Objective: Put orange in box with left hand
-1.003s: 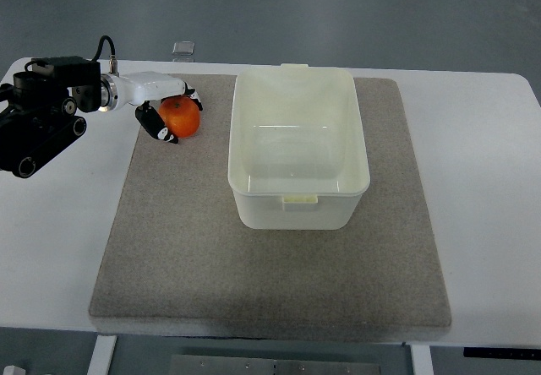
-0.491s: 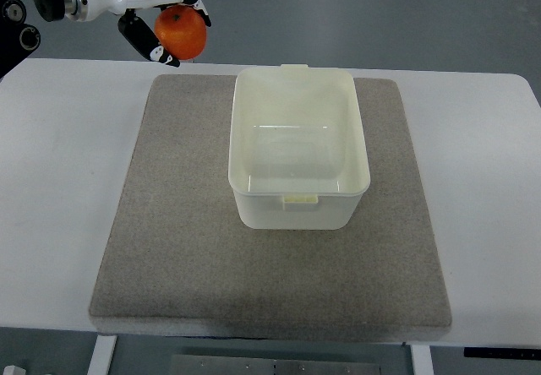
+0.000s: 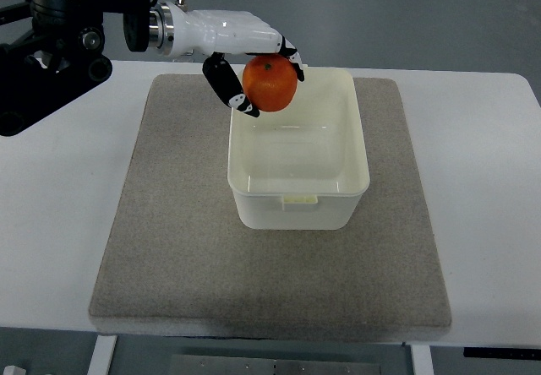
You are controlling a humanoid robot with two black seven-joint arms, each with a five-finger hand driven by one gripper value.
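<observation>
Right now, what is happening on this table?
The robot's left hand holds an orange in its fingers above the far left corner of an open, empty box. The box stands on a grey mat on the white table. The orange is not yet in the box. The right arm is not in the picture.

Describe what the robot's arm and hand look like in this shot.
Only the left arm shows. It is a bulky black assembly of blocks and cylinders with a thin black cable above it. A silver ring joins it to the left hand, which has a glossy white shell and black fingers with small white marks near the tips.
</observation>
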